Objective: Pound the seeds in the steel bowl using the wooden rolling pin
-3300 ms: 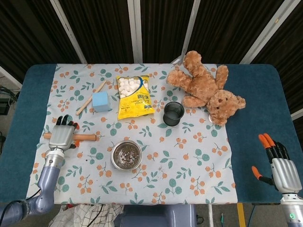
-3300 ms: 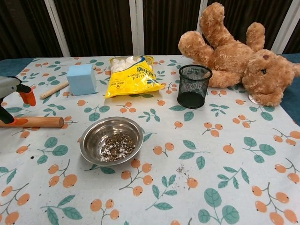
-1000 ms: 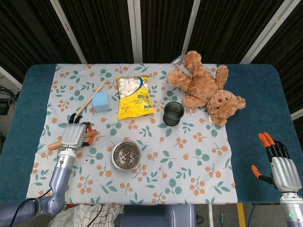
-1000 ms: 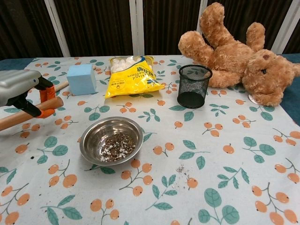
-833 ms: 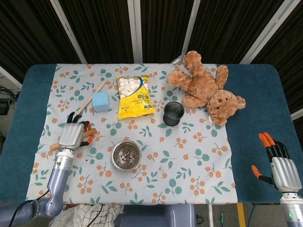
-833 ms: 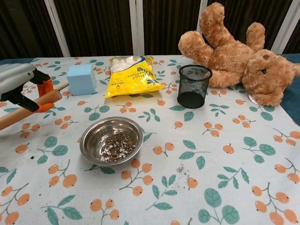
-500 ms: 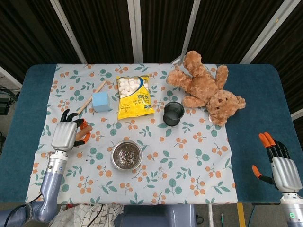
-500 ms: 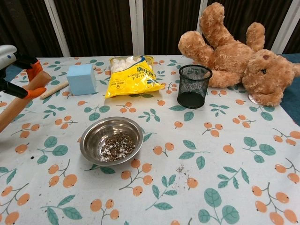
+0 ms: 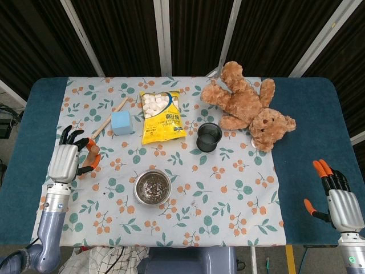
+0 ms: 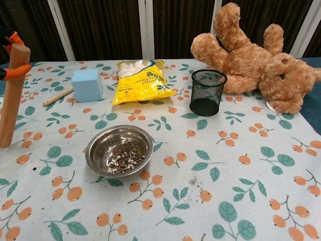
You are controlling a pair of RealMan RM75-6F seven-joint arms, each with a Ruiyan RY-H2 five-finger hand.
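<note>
— Where is the wooden rolling pin (image 10: pixel 11 95) now, and which way does it point?

— The left hand (image 9: pixel 64 162) holds it, with the fingers (image 9: pixel 91 159) wrapped around the upper part. In the chest view its long axis is almost upright: the top end leans a little to the right and the lower end is down close to the flowered cloth (image 10: pixel 241 165) at the left edge. I cannot tell if it touches the cloth.

— And the steel bowl (image 10: pixel 119 150)?

— It stands on the cloth near the front of the desk (image 9: pixel 308 108), to the right of the pin and apart from it. The seeds (image 10: pixel 125 156) lie in its bottom.

— The right hand (image 9: pixel 342 206)?

— It holds nothing; its fingers are straight and apart, at the right front of the desk, far from the bowl.
</note>
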